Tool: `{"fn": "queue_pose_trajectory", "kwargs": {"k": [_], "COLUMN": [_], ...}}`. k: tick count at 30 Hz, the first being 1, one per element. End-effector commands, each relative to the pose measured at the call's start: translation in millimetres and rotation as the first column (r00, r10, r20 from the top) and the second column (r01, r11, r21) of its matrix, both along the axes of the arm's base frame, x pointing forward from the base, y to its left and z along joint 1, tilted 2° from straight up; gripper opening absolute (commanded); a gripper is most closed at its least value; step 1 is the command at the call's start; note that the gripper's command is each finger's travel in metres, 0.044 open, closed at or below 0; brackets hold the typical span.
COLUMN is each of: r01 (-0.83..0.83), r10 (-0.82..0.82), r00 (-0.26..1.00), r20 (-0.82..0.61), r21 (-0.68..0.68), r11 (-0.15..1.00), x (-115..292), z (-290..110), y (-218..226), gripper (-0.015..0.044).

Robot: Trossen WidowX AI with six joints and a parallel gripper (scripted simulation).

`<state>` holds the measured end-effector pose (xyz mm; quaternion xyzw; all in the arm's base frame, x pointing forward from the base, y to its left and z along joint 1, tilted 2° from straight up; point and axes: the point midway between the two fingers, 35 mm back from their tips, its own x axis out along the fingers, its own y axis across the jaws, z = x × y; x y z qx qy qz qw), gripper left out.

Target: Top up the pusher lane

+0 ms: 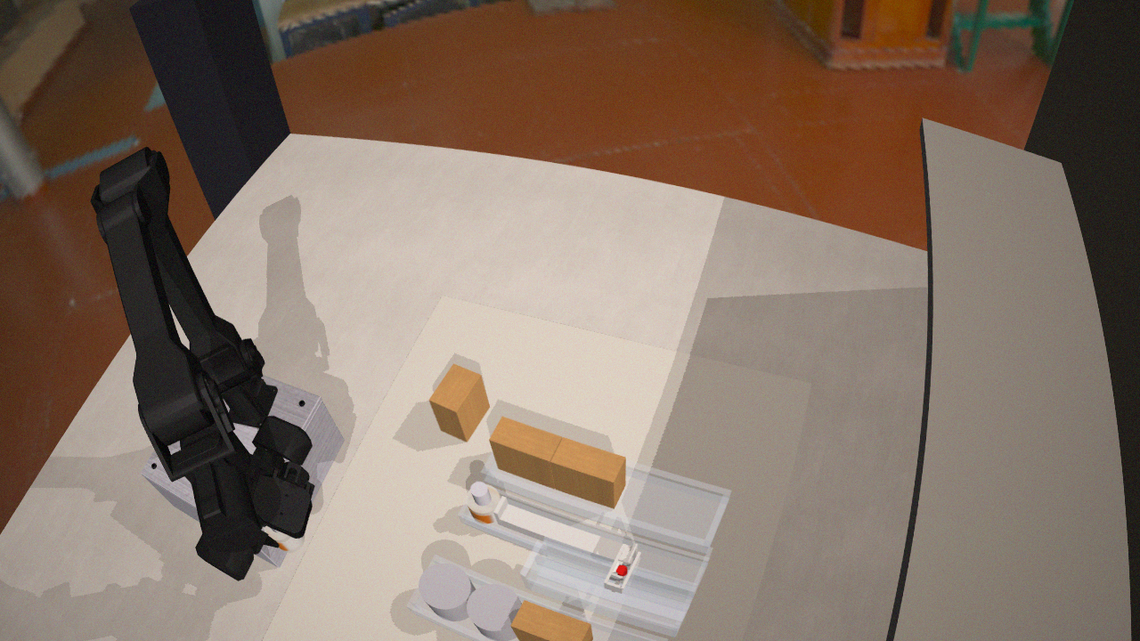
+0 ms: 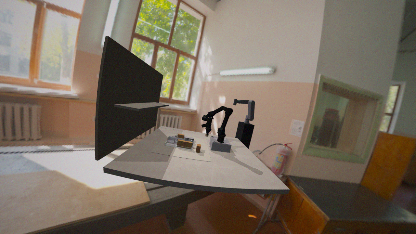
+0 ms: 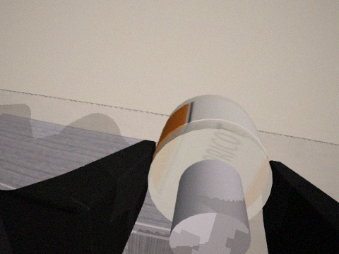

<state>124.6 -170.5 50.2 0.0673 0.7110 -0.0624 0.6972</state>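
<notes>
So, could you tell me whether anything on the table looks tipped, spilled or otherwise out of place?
Nothing stands out. The pincer is shut on the loose jar, the lane jar stands upright, and the boxes and cylinders sit squarely.

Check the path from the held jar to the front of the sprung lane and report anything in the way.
Nothing visible blocks it. The claw is shut on the loose jar beside the arm's base. Only bare mat lies between it and the lane front, where the matching jar stands. The loose brown box sits off to the side.
</notes>
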Motion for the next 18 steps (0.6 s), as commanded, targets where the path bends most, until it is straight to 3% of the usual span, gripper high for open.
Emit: {"fn": "queue_pose_trajectory", "kwargs": {"k": [1, 18], "r01": [0.001, 0.006], "r10": [-0.001, -0.006], "r00": [1.000, 1.000], "r20": [0.001, 0.004], "r21": [-0.001, 0.002], "r11": [1.000, 1.000], "x": [0.3, 54.1], "z": [8.2, -4.8], "y": [1.5, 23.8], "gripper": [0.0000, 0.0000]}}
